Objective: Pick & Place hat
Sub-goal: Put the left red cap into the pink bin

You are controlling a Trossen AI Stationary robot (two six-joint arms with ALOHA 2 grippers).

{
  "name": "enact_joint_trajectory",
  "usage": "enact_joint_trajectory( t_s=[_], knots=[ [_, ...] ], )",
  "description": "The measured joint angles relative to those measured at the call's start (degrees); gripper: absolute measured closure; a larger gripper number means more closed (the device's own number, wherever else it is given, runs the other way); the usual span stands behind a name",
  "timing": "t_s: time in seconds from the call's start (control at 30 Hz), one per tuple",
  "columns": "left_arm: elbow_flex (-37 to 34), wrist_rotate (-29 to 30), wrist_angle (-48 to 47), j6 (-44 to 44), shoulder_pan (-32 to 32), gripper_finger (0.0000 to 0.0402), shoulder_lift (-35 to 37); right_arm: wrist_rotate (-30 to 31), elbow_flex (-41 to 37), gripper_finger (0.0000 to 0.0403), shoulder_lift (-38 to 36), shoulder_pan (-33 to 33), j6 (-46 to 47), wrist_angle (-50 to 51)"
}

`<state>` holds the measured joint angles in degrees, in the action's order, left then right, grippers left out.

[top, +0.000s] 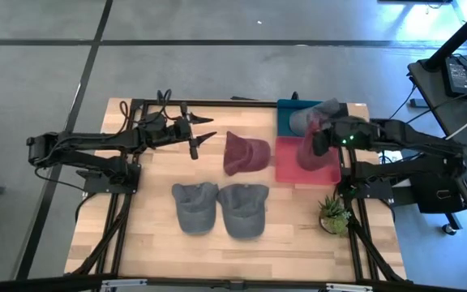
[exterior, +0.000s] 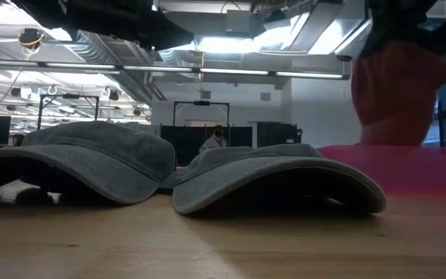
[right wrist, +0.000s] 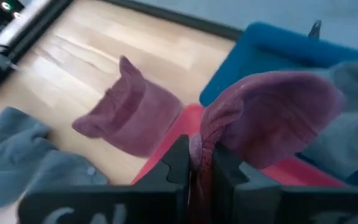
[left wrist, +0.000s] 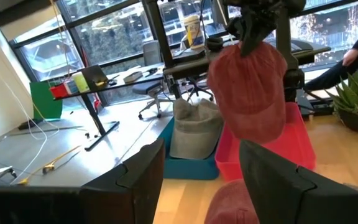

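The right gripper (top: 321, 139) had its fingers clenched on a soft maroon cloth cap (top: 310, 150), which hung limp in the air over the flat red bin (top: 286, 166) at the right side of the wooden worktop (top: 148, 235). In the right wrist view the fabric (right wrist: 272, 112) was pinched in a tight fold between the two dark fingers (right wrist: 178, 163).

To finish this step well, I judged the arm should lower until the crown slumped onto the red bin's floor, well inside the rim, before letting go; dropped from height, such floppy cloth could drape over the edge.

Behind it, a grey cap (top: 310, 116) already sat in the blue bin (top: 286, 109). A second maroon cap (top: 244, 153) lay crumpled mid-worktop, and two grey washed-cotton caps (top: 194, 205) (top: 243, 209) rested side by side, brims curved. The left gripper (top: 202, 139) waited above the worktop's far left, fingers released.
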<state>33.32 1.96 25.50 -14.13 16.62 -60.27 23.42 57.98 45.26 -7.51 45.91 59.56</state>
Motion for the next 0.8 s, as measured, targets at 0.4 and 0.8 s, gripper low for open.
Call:
enact_joint_trajectory(
  t_s=[0.4, 0.8],
  knots=[
    [0.00, -0.02, 0.06, -0.11, 0.00, 0.0202, -2.78, 6.77, -11.33, 0.0373, -0.12, 7.98, 11.34, 0.10],
    [0.00, -0.02, 0.26, 0.06, 0.00, 0.0205, -8.63, 8.06, -18.38, 0.0368, -0.14, 9.70, 17.27, 11.49]
  ],
)
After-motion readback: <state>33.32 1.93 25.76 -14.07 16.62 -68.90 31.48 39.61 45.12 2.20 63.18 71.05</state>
